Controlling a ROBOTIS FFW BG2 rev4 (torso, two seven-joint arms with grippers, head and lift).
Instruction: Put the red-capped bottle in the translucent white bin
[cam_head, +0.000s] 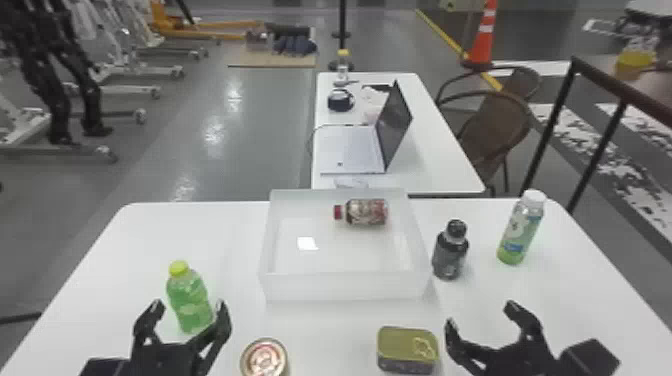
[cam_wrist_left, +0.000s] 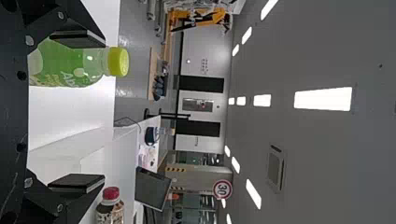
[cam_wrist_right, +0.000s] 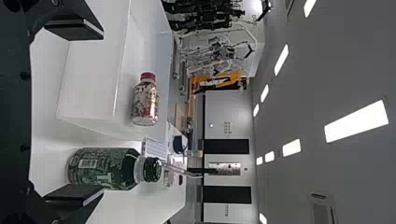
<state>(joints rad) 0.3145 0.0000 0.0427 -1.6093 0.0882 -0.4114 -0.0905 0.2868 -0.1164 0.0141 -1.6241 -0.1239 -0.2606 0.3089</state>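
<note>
At one o'clock inside the translucent white bin (cam_head: 345, 287), the red-capped bottle (cam_head: 367, 212) lies on its side, cap toward nine. I see no finger on it. My read: the placing is done, and what is in hand is only the finish, leaving the load alone and taking the arms away

Taking the bin as the clock's centre. Left gripper (cam_head: 189, 306) at eight o'clock, fingers spread, nothing clasped; the yellow-capped green bottle (cam_head: 189, 300) stands upright just ahead of and between them. Right gripper (cam_head: 480, 315) at four, fingers also apart and empty. Dark-capped bottle (cam_head: 450, 252) upright at three, just beside the bin wall; white-capped bottle (cam_head: 522, 230) upright farther out on that bearing. Round can (cam_head: 264, 357) at seven, oblong tin (cam_head: 407, 347) at five

Next move, as I judge it: no grasp wanted. I'd draw both arms back toward six, slowly, keeping the fingers wide. Main risk is the left pair clipping the green bottle and tipping it; on the right, a swing inward could catch the tin. The bottle might roll if the bin were bumped, so I'd keep well off its walls
</note>
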